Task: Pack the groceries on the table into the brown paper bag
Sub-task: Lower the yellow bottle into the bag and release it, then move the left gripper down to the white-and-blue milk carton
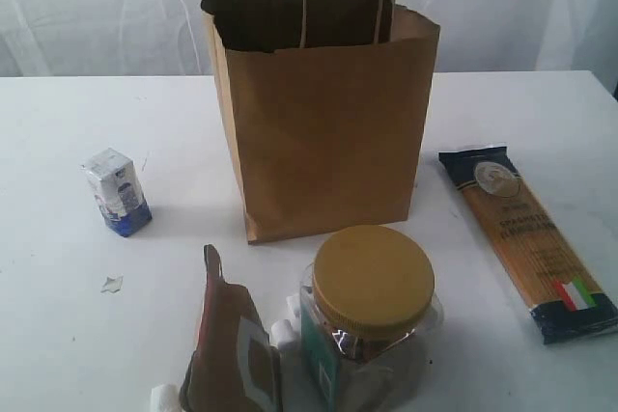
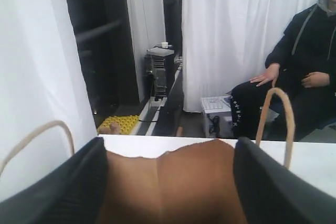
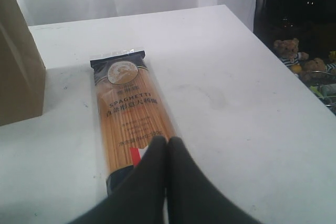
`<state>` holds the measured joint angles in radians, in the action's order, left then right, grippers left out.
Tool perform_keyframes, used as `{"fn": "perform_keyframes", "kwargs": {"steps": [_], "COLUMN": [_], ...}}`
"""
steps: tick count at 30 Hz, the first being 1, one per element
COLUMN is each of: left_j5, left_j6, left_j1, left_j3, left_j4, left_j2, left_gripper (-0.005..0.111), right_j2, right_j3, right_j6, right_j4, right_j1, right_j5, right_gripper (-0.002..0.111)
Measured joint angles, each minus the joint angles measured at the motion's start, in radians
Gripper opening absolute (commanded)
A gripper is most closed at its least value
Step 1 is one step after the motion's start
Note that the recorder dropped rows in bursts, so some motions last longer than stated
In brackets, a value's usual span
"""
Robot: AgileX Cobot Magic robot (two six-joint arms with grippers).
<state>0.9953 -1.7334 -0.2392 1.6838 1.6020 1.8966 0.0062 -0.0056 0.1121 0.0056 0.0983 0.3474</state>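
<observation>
Exterior: we see the brown paper bag upright on the worktop, spaghetti packet lying to its right
Left wrist: our left pincer spread open above the bag's mouth
Right wrist: our right pincer closed, over the packet's end

"SPAGHETTI" in capitals on the long spaghetti packet; smaller lines beneath illegible; tricolour flag near one end

brown paper bag mouth open, handles arching over | jar and pouch crowd its front
</observation>
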Motion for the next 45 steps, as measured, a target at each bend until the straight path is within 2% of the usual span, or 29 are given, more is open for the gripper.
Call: {"fn": "perform_keyframes", "kwargs": {"steps": [1,5,10,13,16,18,22,24,26,27,29,31,33,35,37,38,42,43,45], "left_j5": [-0.007,-0.052,0.039,0.086,0.083,0.044,-0.189,-0.373,-0.473,-0.504,-0.613,-0.749,-0.934,-1.020,-1.109,-1.184,-1.318,-1.355,-1.374], "left_j6": [-0.010,-0.013,0.070,0.242,0.351,0.495,0.889,1.276,1.471,1.500,1.505,1.400,1.231,1.210,1.223,1.263,1.357,1.407,1.460], "left_j1": [0.000,0.053,0.158,0.216,0.244,0.262,0.263,0.263,0.266,0.266,0.261,0.239,0.176,0.138,0.111,0.099,0.094,0.094,0.094], "left_j3": [0.000,0.002,0.002,0.002,0.002,0.002,-0.049,-0.145,-0.237,-0.270,-0.372,-0.487,-0.656,-0.739,-0.834,-0.927,-1.140,-1.219,-1.280], "left_j4": [-0.008,-0.145,-0.274,-0.382,-0.468,-0.574,-0.794,-0.978,-1.060,-1.072,-1.080,-1.092,-1.096,-1.096,-1.096,-1.096,-1.098,-1.124,-1.204], "left_j2": [-0.011,-0.059,-0.107,-0.146,-0.167,-0.192,-0.270,-0.339,-0.380,-0.392,-0.419,-0.454,-0.551,-0.607,-0.657,-0.688,-0.726,-0.748,-0.772], "left_gripper": [0.063,0.038,0.001,0.000,0.000,0.000,0.000,0.000,0.000,0.000,0.000,0.000,0.000,0.000,0.000,0.000,0.000,0.000,0.000], "right_j2": [0.000,0.000,0.000,0.000,0.000,0.000,0.000,0.000,0.000,0.000,0.000,0.000,0.000,0.000,0.000,0.000,0.000,0.000,0.000], "right_j3": [0.000,0.000,0.000,0.000,0.000,0.000,0.000,0.000,0.000,0.000,0.000,0.000,0.000,0.000,0.000,0.000,0.000,0.000,0.000], "right_j6": [0.000,0.000,0.000,0.000,0.000,0.000,0.000,0.000,0.000,0.000,0.000,0.000,0.000,0.000,0.000,0.000,0.000,0.000,0.000], "right_j4": [0.000,0.000,0.000,0.000,0.000,0.000,0.000,0.000,0.000,0.000,0.000,0.000,0.000,0.000,0.000,0.000,0.000,0.000,0.000], "right_j1": [0.000,0.000,0.000,0.000,0.000,0.000,0.000,0.000,0.000,0.000,0.000,0.000,0.000,0.000,0.000,0.000,0.000,0.000,0.000], "right_j5": [0.000,0.000,0.000,0.000,0.000,0.000,0.000,0.000,0.000,0.000,0.000,0.000,0.000,0.000,0.000,0.000,0.000,0.000,0.000], "right_gripper": [0.000,0.000,0.000,0.000,0.000,0.000,0.000,0.000,0.000,0.000,0.000,0.000,0.000,0.000,0.000,0.000,0.000,0.000,0.000]}}
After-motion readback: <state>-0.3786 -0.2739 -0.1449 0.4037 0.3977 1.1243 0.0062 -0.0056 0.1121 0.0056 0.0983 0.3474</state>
